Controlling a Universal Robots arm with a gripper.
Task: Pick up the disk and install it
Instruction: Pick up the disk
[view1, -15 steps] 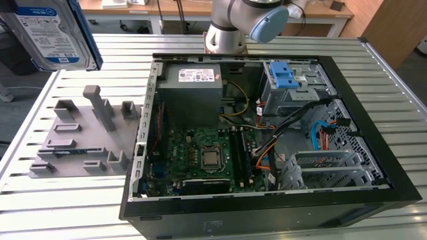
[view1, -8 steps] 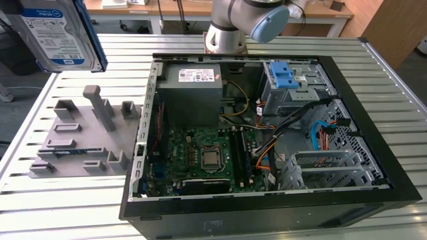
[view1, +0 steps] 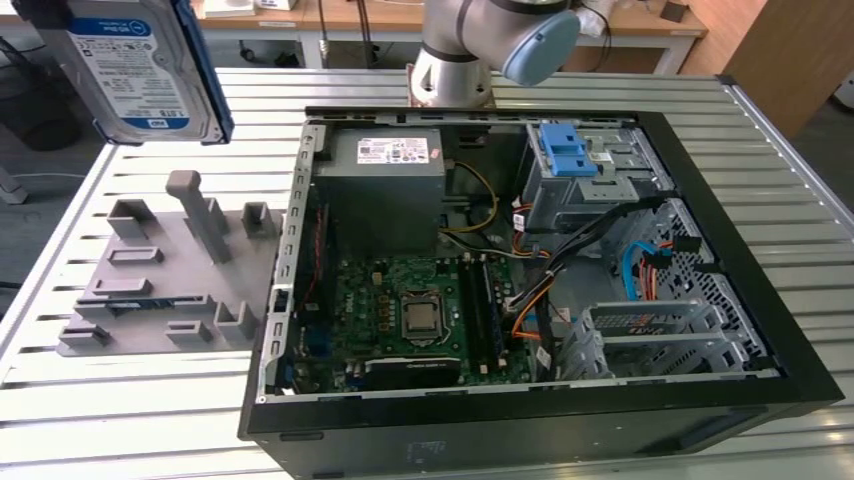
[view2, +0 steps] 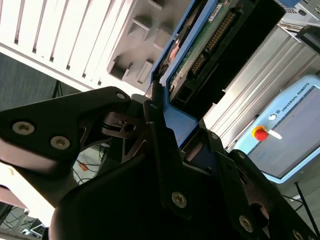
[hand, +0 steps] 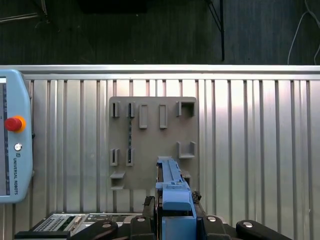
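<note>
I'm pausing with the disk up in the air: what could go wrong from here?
1. The hand grips the disk by its blue bracket at one end, so the hanging drive might tilt or slip out.
2. The grey fixture under it has upright posts that the disk could strike if it dips.
3. Loose cables lie beside the drive cage in the case and could snag the disk.

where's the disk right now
The disk is held in the air at the exterior view's upper left, above the grey holder plate, left of the open computer case, the gripper shut on it.
</note>
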